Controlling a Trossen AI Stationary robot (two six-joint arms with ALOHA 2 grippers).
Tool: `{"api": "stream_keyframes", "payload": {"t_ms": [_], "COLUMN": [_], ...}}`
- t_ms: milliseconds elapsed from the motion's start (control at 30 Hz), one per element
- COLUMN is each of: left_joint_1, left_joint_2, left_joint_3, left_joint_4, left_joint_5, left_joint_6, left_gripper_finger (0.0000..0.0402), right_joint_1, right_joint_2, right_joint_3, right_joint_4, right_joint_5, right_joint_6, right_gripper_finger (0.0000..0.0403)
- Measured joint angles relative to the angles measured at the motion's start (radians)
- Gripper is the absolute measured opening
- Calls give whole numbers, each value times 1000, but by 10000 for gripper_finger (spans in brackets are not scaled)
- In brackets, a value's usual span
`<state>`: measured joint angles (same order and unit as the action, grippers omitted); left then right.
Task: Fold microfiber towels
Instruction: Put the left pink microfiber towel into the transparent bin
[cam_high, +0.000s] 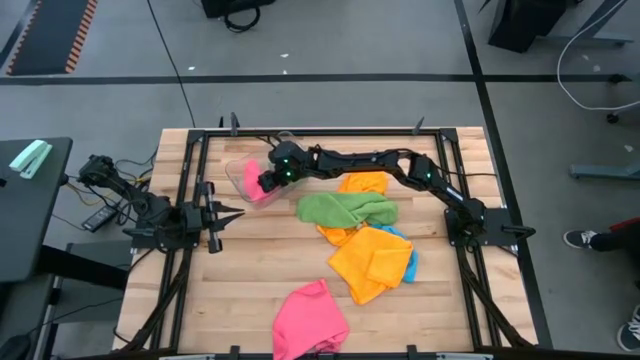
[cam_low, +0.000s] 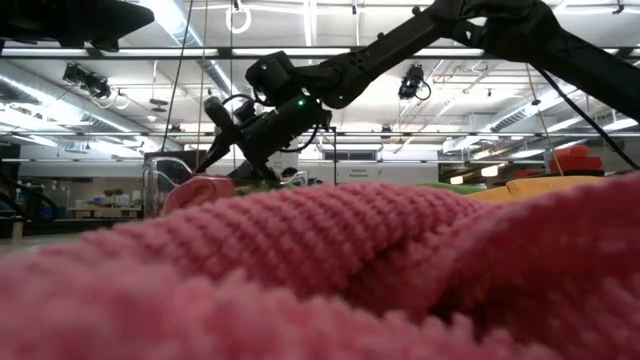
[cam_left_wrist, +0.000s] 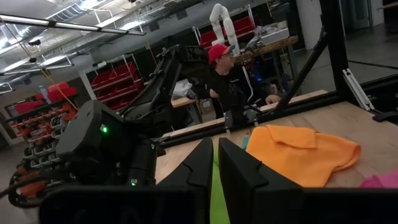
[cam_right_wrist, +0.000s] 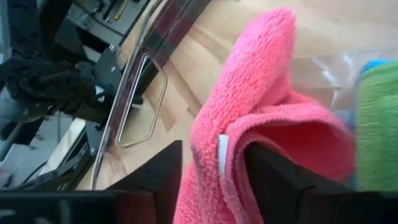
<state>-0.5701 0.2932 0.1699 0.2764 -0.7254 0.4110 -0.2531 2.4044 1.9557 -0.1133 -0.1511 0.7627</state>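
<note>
High view: my right gripper (cam_high: 266, 186) reaches across the table (cam_high: 250, 270) to the clear tub (cam_high: 240, 175) near the far left corner, poised over a pink towel (cam_high: 258, 190) lying in the tub. My left gripper (cam_high: 232, 213) waits at the table's left edge, pointing inward, just beside the tub. A green towel (cam_high: 345, 208) lies mid-table; orange towels (cam_high: 372, 260) lie beside and under it, with a strip of blue towel (cam_high: 410, 262) showing at their right edge. A second pink towel (cam_high: 310, 318) lies crumpled at the near edge.

Low view: the near pink towel (cam_low: 330, 270) fills the foreground. Behind it my right gripper (cam_low: 240, 160) angles down into the tub (cam_low: 160, 180); the tub's pink towel (cam_low: 200, 188) bulges just beside it.

Left wrist view: my left fingers (cam_left_wrist: 239, 180) stand nearly together with only a narrow slit between them and hold nothing. Beyond lie an orange towel (cam_left_wrist: 305, 152) and a person (cam_left_wrist: 233, 81) past the table's far rail.

Right wrist view: my right fingers (cam_right_wrist: 277, 180) stand apart, with a fold of the pink towel (cam_right_wrist: 261, 112) between them, touching one finger. I cannot tell whether it is gripped. A green towel (cam_right_wrist: 376, 118) lies alongside, outside the tub.
</note>
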Motion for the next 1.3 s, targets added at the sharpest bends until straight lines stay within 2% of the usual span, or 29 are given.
{"api": "stream_keyframes", "payload": {"t_ms": [133, 467, 567, 667, 800, 867, 933, 1000, 1100, 1300], "left_joint_1": [0, 0, 0, 0, 2, 14, 44, 80, 147, 301], "left_joint_2": [0, 0, 0, 0, 1, 8, 29, 50, 95, 210], "left_joint_3": [0, 0, 0, 0, 0, 0, 1, 1, 15, 39], "left_joint_4": [-7, -21, -22, -30, -39, -42, -55, -60, -70, -137], "left_joint_5": [0, 0, 0, 0, -18, -138, -241, -245, -249, -178], "left_joint_6": [-8, -8, -8, -9, -15, -49, -59, -59, -60, -135], "left_gripper_finger": [28, 34, 28, 23, 27, 26, 20, 14, 8, 20], "right_joint_1": [-2, 7, 8, 16, 26, 24, 21, 20, 20, 20], "right_joint_2": [-14, -25, -25, -26, -26, -26, -37, -54, -122, -215], "right_joint_3": [0, 25, 51, 94, 166, 181, 205, 232, 234, 165], "right_joint_4": [-11, 19, 24, -8, -185, -254, -398, -474, -539, -599], "right_joint_5": [61, 181, 174, 111, 102, 144, 194, 254, 289, 297], "right_joint_6": [-10, -130, -253, -511, -648, -678, -718, -747, -766, -797], "right_gripper_finger": [208, 206, 206, 206, 206, 206, 206, 206, 206, 206]}}
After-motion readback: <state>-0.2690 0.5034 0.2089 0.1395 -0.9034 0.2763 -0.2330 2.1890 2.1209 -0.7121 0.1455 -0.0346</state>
